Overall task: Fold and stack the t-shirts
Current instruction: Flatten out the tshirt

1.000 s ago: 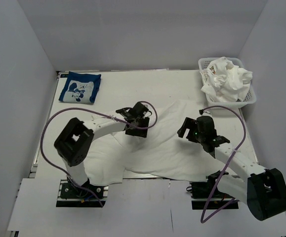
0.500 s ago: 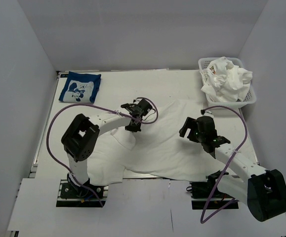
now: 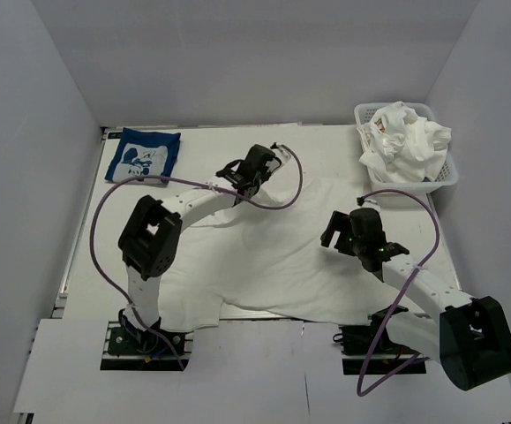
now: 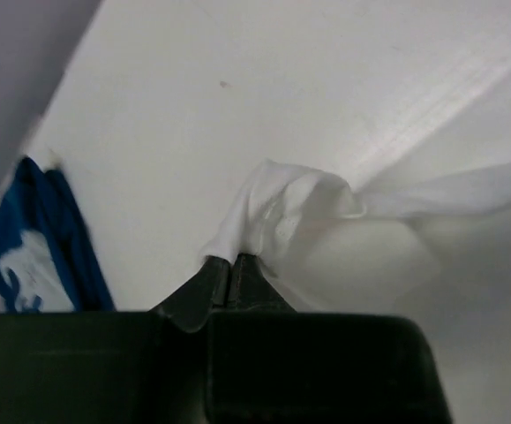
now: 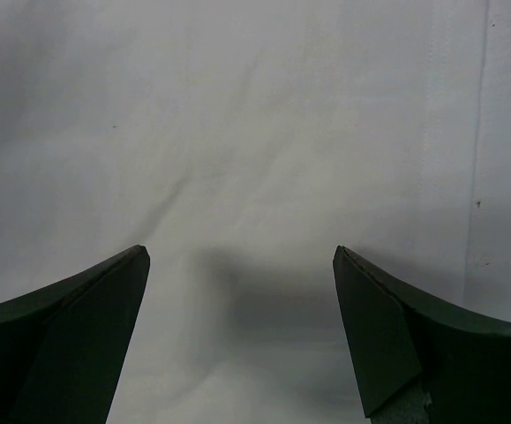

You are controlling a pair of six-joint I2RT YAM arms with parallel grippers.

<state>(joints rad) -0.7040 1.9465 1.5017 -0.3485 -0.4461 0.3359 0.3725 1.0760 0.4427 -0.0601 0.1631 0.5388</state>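
A large white t-shirt (image 3: 281, 256) lies spread over the middle of the table. My left gripper (image 3: 242, 173) is at its far edge, shut on a bunched fold of the white cloth (image 4: 281, 203); in the left wrist view the fingertips (image 4: 231, 258) pinch together with the fabric rising from them. A folded navy t-shirt (image 3: 142, 156) with a white cartoon print rests at the back left, and its edge (image 4: 34, 238) also shows in the left wrist view. My right gripper (image 3: 335, 229) hovers over the shirt's right part, open, with only flat white cloth (image 5: 237, 132) between the fingers.
A white plastic basket (image 3: 447, 179) at the back right holds crumpled white clothes (image 3: 405, 141). Bare table (image 3: 237, 141) runs along the back behind the shirt. Purple cables loop from both arms.
My left gripper shut on the white shirt's cloth and moved toward the back of the table, drawing the fold with it. The right arm has hardly moved.
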